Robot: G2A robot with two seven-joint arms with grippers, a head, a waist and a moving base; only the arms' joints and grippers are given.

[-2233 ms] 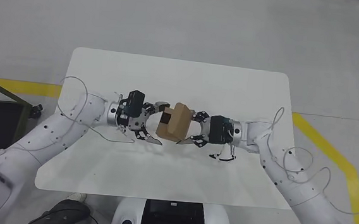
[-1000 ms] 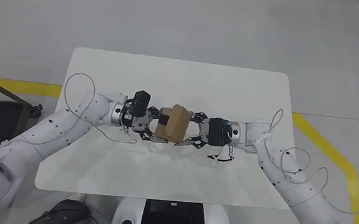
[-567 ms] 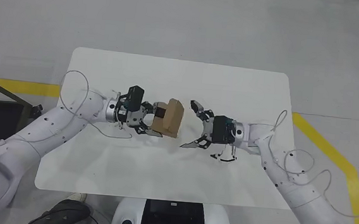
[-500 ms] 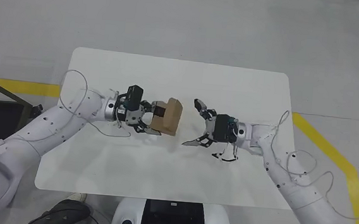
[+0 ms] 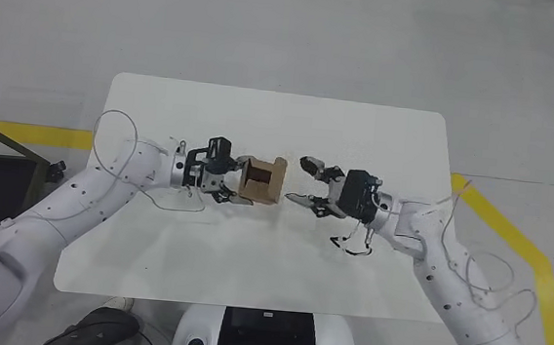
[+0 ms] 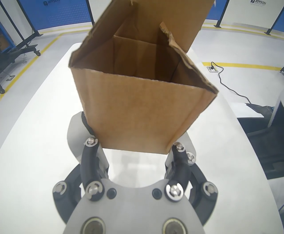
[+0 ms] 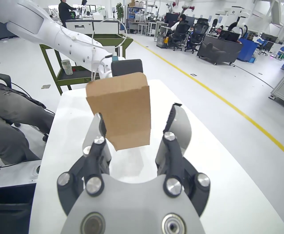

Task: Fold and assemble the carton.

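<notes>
A small brown carton [image 5: 260, 179] hangs above the middle of the white table [image 5: 359, 130], with my left gripper [image 5: 234, 180] shut on its closed end. In the left wrist view the carton [image 6: 142, 110] has its mouth open and one flap standing up past it, and the left gripper [image 6: 133, 144] clamps its lower corners. My right gripper [image 5: 305, 183] stands open just right of the carton, a small gap away. In the right wrist view the carton [image 7: 122, 117] floats ahead of the right gripper [image 7: 136, 113], between its spread fingers [image 7: 175, 119] but untouched.
The table surface around both arms is bare white. A green cart [image 7: 66, 73] stands beyond the table's far end behind the left arm. Yellow floor lines [image 5: 508, 220] run past the table's sides.
Both grippers were on the carton earlier. The right gripper let go and drew back to the right. The left gripper turned the carton so that its open mouth shows from above.
</notes>
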